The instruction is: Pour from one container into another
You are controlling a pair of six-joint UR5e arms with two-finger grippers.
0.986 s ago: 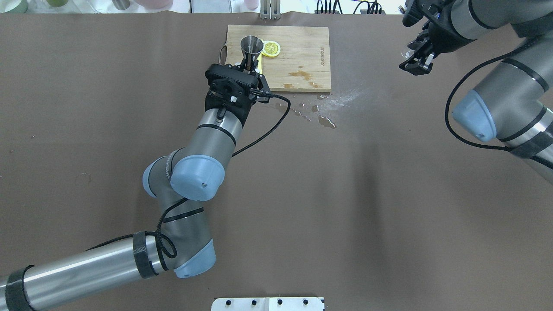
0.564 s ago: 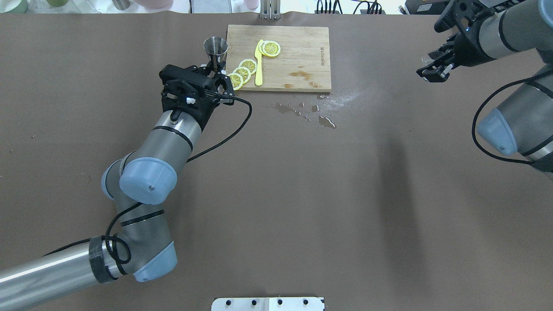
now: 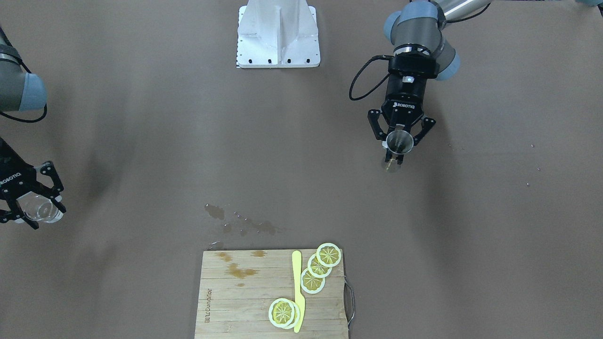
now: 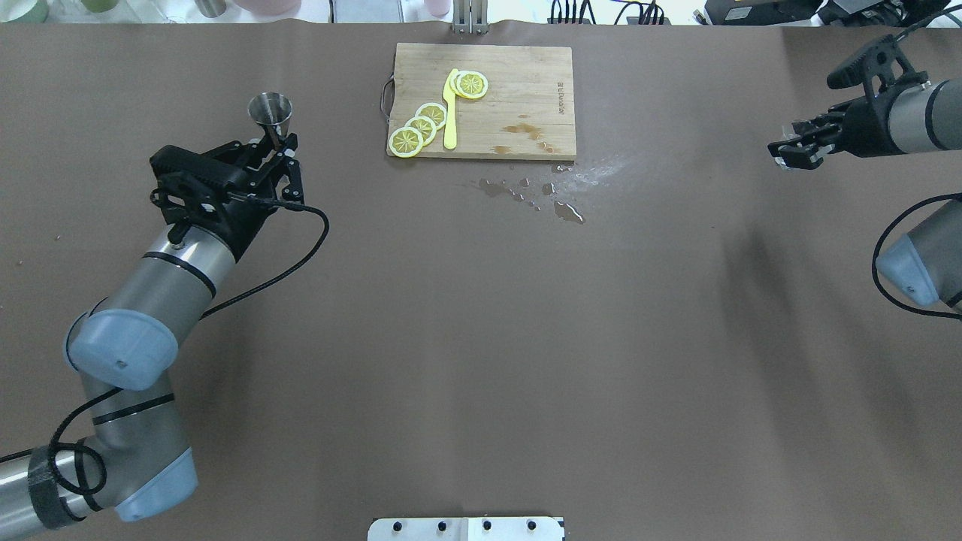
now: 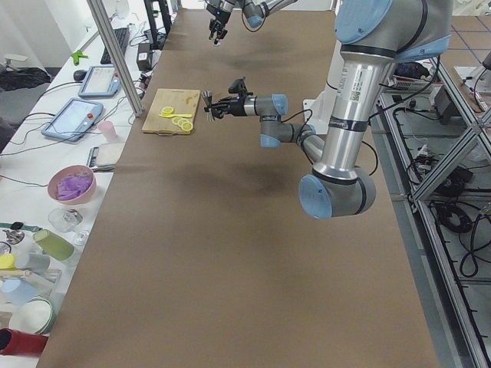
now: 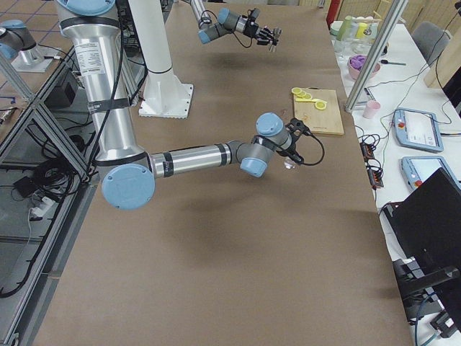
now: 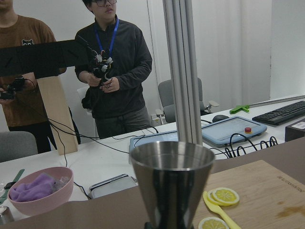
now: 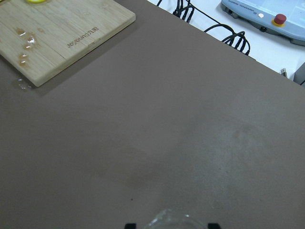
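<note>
Both jigger (image 4: pixel 270 109) and glass (image 3: pixel 41 210) have swung outward.

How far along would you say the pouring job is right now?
Done: both containers are picked up, and brown puddles on the table and wooden cutting board suggest liquid has spilled. In hand: the left claw holds the upright steel jigger, the right claw the clear glass cup, far apart at opposite table ends. Left: setting them down; I cannot tell whether either holds liquid.
</note>
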